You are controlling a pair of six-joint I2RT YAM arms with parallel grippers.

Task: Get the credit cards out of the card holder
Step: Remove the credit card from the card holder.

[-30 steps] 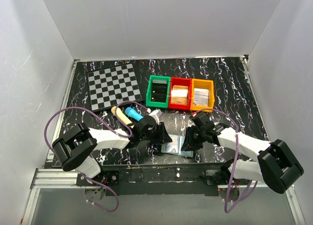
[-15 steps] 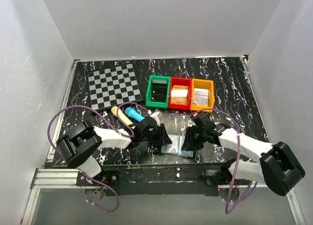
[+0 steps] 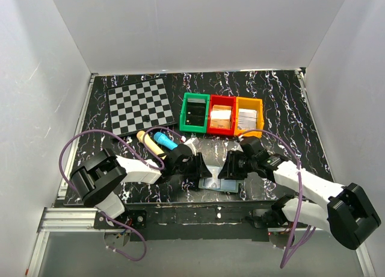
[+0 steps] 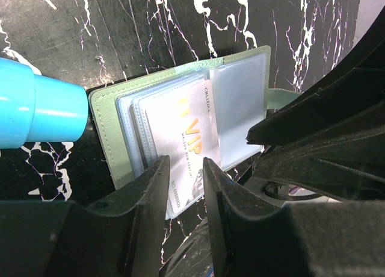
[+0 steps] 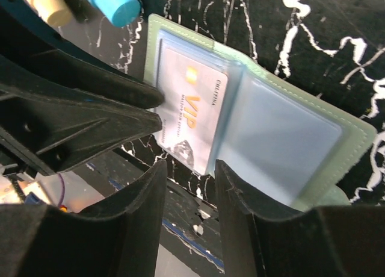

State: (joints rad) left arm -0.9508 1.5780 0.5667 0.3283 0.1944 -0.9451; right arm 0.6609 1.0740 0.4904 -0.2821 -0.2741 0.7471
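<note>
The card holder (image 3: 218,184) lies open near the table's front edge, green outside with pale blue sleeves (image 4: 240,90) (image 5: 289,138). A pale credit card (image 4: 186,126) (image 5: 189,117) printed "VIP" in gold lies in the left sleeve. My left gripper (image 3: 203,168) (image 4: 183,174) is at the holder's left side, its fingers parted over the card's near end. My right gripper (image 3: 227,171) (image 5: 189,186) is open at the holder's near edge, the card's corner just beyond its fingertips, nothing between them. Other cards are hidden.
A blue cylinder (image 3: 163,140) (image 4: 36,102) and a cream one (image 3: 146,141) lie just left of the holder. A checkered board (image 3: 139,105) sits at the back left. Green (image 3: 194,112), red (image 3: 221,115) and orange (image 3: 248,117) bins stand behind.
My right gripper's jaws have widened and it has risen a little. The holder now lies flatter. The left gripper has barely moved.
</note>
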